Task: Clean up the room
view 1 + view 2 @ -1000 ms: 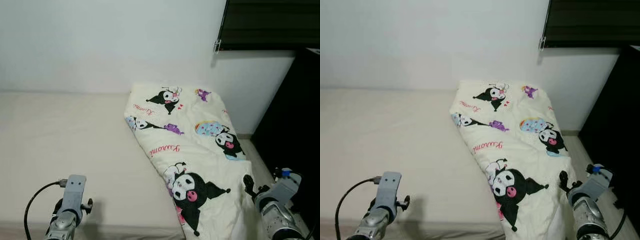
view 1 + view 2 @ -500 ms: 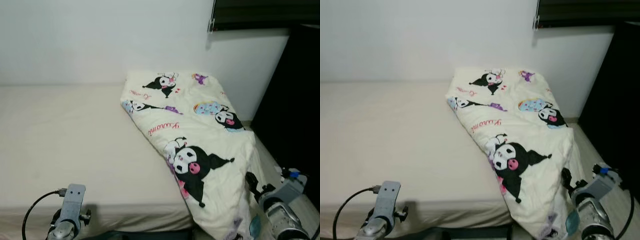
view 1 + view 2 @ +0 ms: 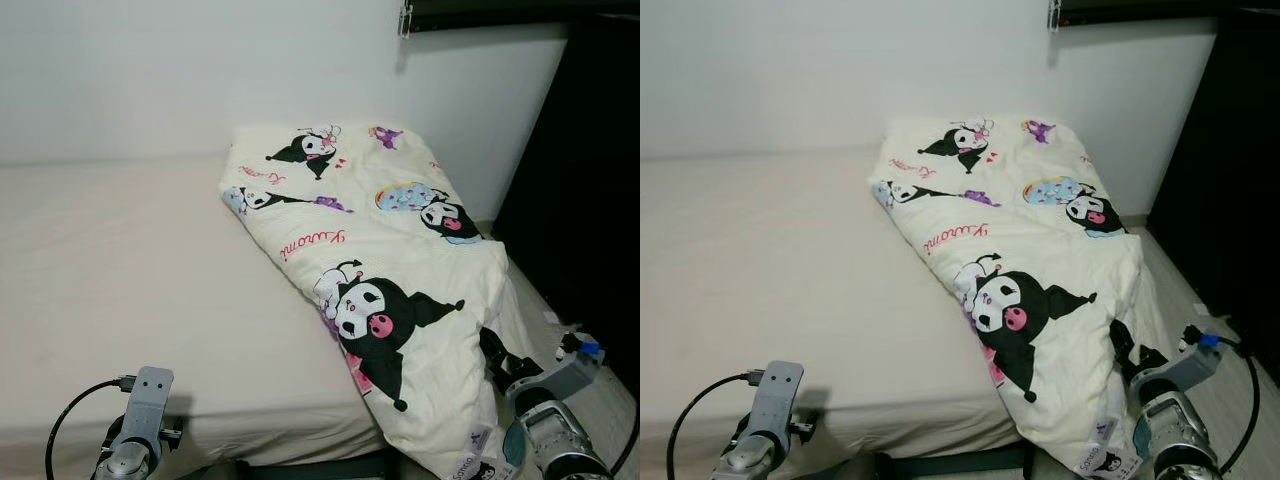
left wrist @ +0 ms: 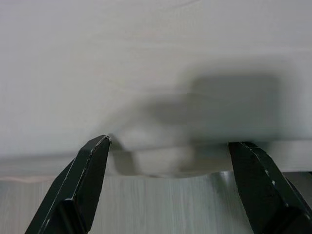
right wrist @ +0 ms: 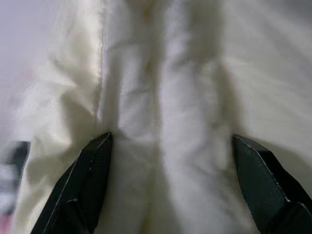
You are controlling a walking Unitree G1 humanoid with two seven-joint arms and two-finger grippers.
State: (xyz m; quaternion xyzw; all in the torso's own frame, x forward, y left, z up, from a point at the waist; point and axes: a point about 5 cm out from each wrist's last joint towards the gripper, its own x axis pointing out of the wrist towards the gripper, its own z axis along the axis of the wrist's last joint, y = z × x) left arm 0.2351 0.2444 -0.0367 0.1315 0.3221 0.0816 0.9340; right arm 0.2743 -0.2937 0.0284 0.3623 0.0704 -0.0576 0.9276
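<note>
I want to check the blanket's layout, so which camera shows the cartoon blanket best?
The left eye view: the whole blanket shows, lying across the bed and spilling over its edge. The right eye view nearly matches. The right wrist view gives close cream folds between open fingers.

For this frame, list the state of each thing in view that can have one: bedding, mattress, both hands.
Blanket: folded into a long bundle, lying diagonally on the bed, its near end hanging over the edge.
Mattress: sheet smooth, mostly bare.
Left hand: open, at the mattress's near edge, holding nothing.
Right hand: open, fingers either side of a blanket fold, not closed on it.
</note>
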